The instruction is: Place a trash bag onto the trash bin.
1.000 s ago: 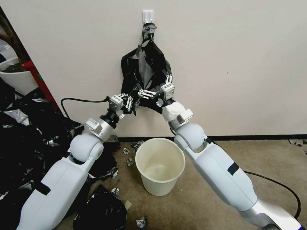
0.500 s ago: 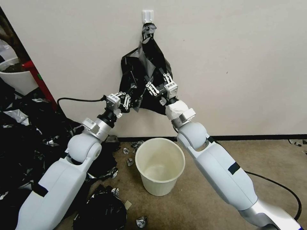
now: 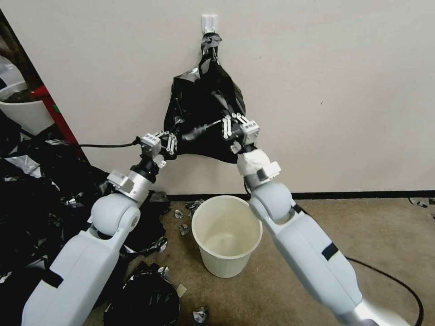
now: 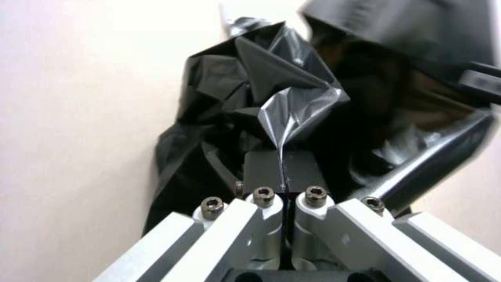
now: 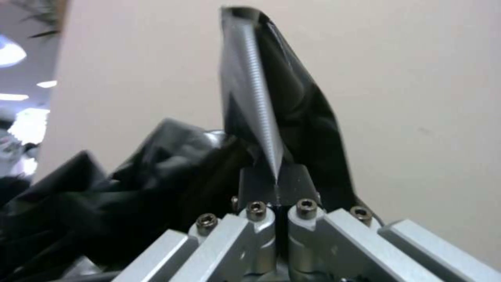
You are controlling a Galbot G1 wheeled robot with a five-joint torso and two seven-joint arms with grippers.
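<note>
Both grippers have drawn apart since a second ago, stretching the trash bag (image 3: 204, 108) hanging from the wall hook (image 3: 209, 21). The left gripper (image 3: 181, 138) at 10 o'clock and right gripper (image 3: 216, 124) at 12 o'clock each pinch its lower edge. The trash bin (image 3: 226, 235) stands open on the carpet at 6 o'clock, clear between the arms.

We get the head view high, looking down at the wall at 12 o'clock; both wrist views sit close, sharing the trash bag (image 3: 204, 113).

Both arms wear smooth pale-grey shells with black bands and ball-shaped joints. The left arm (image 3: 90, 253) has a silver wrist collar and black cuff; the right arm (image 3: 308, 253) has a white-wrapped wrist. Silver linkage fingers (image 4: 229, 231) carry dark socket screws.
</note>
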